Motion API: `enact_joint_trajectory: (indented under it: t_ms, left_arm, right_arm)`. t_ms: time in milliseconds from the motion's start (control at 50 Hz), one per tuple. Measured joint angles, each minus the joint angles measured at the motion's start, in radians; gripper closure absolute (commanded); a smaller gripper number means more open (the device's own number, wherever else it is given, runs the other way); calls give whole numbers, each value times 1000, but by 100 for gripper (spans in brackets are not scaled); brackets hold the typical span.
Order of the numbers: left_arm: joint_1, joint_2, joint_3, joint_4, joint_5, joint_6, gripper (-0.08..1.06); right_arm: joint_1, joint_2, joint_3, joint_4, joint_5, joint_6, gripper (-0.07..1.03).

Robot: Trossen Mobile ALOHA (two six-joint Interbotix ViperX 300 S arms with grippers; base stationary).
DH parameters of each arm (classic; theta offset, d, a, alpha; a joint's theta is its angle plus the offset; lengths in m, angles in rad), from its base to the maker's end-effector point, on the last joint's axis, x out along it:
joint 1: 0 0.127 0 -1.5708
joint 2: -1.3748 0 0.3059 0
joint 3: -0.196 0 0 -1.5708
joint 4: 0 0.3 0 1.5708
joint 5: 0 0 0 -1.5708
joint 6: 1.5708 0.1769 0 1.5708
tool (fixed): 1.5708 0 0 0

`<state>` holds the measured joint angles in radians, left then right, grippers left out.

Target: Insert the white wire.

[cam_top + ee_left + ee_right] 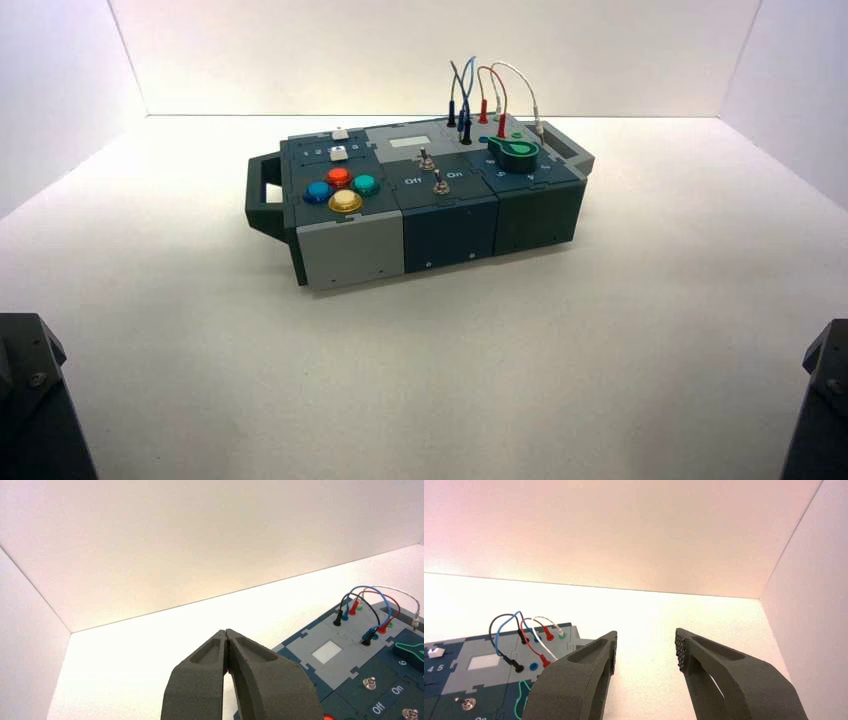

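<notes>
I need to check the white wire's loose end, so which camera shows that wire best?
Left wrist: it shows the white wire whole, loose plug included. High view: whole, smaller. Right wrist: claw hides one end.

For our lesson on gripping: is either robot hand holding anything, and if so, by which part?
Nothing is held. The left hand is closed on itself, the right hand open and empty; the white wire touches neither.

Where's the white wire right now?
In the high view, the white wire arches over the box's far right corner, beside the red wire, above the green knob.
</notes>
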<state>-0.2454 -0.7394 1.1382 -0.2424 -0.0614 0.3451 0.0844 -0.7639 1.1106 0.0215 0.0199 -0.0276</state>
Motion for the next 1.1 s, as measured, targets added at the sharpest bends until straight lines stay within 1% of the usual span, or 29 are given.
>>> enact_joint_trajectory:
  t_ms: [260,360,420,460,640,720,760,820,840,860,960,1020,1040,1100]
  left_arm:
    - [0,-3,0,2,14,0,101]
    - [0,-3,0,2,26,2,101]
    - [-2,-2,-5,0,48,2,101]
    - [-3,2,-12,5,74,3,101]
    - [-9,12,-38,8,147,11,101]
    - [-12,11,-48,8,175,12,101]
    - [-17,9,-52,8,193,15,101]
    - [-28,6,-60,9,213,21,101]
    - [-28,6,-60,9,213,21,101]
    - [-38,0,-66,8,229,28,101]
    - [-66,-11,-81,9,273,54,101]
    - [-91,-23,-97,9,311,63,101]
    - [-100,-26,-103,11,322,64,101]
    - [-123,-34,-115,9,351,64,101]
  right_arm:
    - [0,0,-2,0,6,0,35]
    - [0,0,-6,0,20,0,35]
    - [0,3,-12,0,46,-2,35]
    - [0,5,-18,0,58,-2,35]
    - [0,28,-40,0,110,0,35]
    - [2,40,-66,3,175,-2,35]
    - [2,44,-75,2,192,-2,35]
    - [8,57,-107,3,255,-2,35]
    - [8,57,-107,3,255,-2,35]
    - [11,64,-126,2,285,-2,35]
    - [17,87,-153,3,347,-5,35]
    - [21,112,-172,3,393,-17,35]
    - [21,112,-173,3,394,-17,35]
    - [34,141,-195,3,443,-34,35]
